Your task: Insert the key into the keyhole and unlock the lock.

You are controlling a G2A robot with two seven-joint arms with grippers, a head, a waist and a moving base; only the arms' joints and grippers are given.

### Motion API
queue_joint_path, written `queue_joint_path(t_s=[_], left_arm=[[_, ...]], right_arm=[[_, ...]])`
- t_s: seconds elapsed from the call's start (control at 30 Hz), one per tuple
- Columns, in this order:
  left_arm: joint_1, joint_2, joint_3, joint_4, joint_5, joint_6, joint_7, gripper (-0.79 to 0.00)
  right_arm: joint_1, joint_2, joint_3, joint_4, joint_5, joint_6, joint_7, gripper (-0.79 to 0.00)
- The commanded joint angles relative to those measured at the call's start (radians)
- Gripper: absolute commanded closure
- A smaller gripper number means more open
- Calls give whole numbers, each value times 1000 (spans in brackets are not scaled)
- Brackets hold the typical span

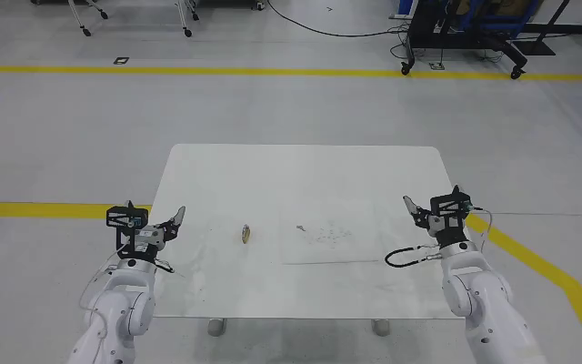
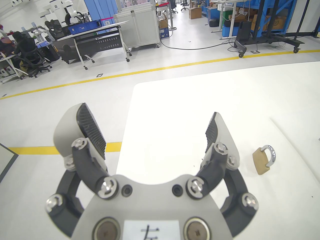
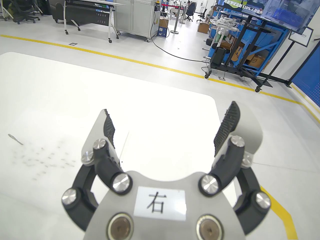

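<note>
both grippers open wide, nothing in them. left gripper (image 1: 155, 215) sits at the near left edge of the white table (image 1: 300, 173), half over the floor; its wrist view shows the ribbed pads (image 2: 91, 131) spread apart. right gripper (image 1: 434, 202) sits at the near right edge, pads (image 3: 226, 128) spread the same way.

padlock (image 1: 246, 234) stands upright on the table, left of centre toward the near side, brass body with silver shackle; shackle looks seated in the body. it's off to the right of the left gripper, not touching. key (image 1: 300, 227) lies on the table to the right of the padlock, apart from it, a thin metal sliver at the left end of a patch of grey scuff marks (image 1: 329, 237). key is well apart from the right gripper. yellow floor lines (image 1: 273, 71) run past the table.
</note>
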Motion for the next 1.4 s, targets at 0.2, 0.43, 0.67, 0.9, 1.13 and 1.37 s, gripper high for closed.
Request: queue_joint_path(t_s=[0.2, 0.43, 0.67, 0.9, 1.13, 1.37], left_arm=[[0, 0, 0, 0, 0, 0, 0, -785], [0, 0, 0, 0, 0, 0, 0, -785], [0, 0, 0, 0, 0, 0, 0, -785], [0, 0, 0, 0, 0, 0, 0, -785], [0, 0, 0, 0, 0, 0, 0, -785], [0, 0, 0, 0, 0, 0, 0, -785]], right_arm=[[131, -7, -158, 80, -56, -172, 94, -785], [172, -11, -202, 111, -55, -223, 130, -785], [172, -11, -202, 111, -55, -223, 130, -785], [269, -18, -294, 210, -3, -421, 154, -785], [439, -32, -439, 363, 64, -749, 186, -785], [576, -51, -516, 510, 109, -795, 258, -693]])
